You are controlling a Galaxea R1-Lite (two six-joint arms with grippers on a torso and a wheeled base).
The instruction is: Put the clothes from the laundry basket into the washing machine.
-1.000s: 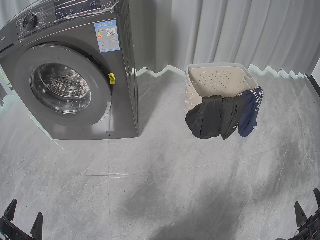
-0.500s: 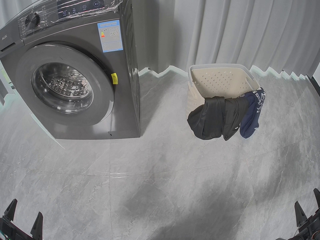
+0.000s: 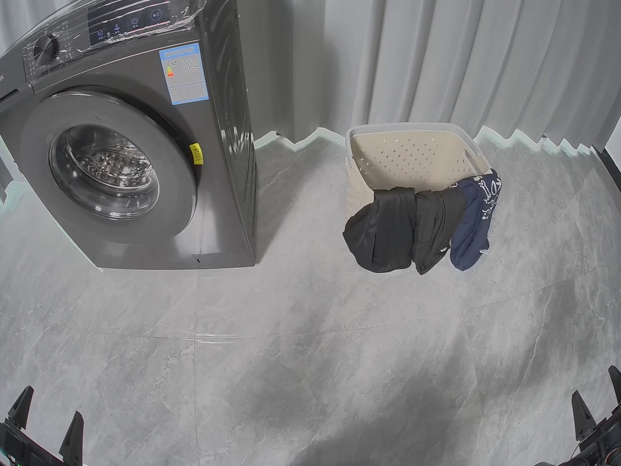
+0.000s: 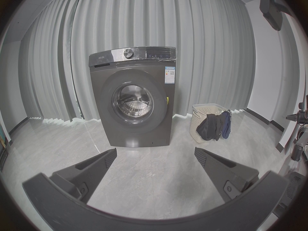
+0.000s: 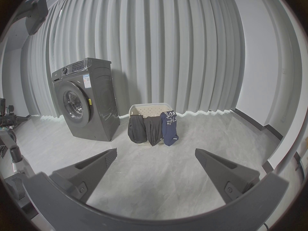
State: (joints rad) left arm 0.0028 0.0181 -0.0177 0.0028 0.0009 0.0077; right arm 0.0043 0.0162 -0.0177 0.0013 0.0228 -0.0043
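A dark grey front-loading washing machine point(image 3: 123, 144) point(image 4: 134, 97) point(image 5: 85, 98) stands on the floor at the left, its round glass door point(image 3: 107, 171) closed. To its right sits a cream perforated laundry basket point(image 3: 414, 150) point(image 4: 205, 108) point(image 5: 148, 107). Black clothes point(image 3: 394, 228) point(image 5: 146, 129) and a navy printed garment point(image 3: 475, 218) point(image 5: 169, 127) hang over its front rim. My left gripper point(image 3: 45, 415) point(image 4: 155, 153) is open and empty at the lower left, far from both. My right gripper point(image 3: 598, 399) point(image 5: 155, 154) is open and empty at the lower right.
Grey marble-look floor tiles point(image 3: 310, 357) stretch between me and the machine and basket. Pale pleated curtains point(image 3: 453, 46) line the back wall. A dark baseboard point(image 3: 611, 163) runs along the right wall.
The whole head view has shifted, so the machine and basket now sit further left in the picture: I moved to the right. Both grippers stay open in the same corners.
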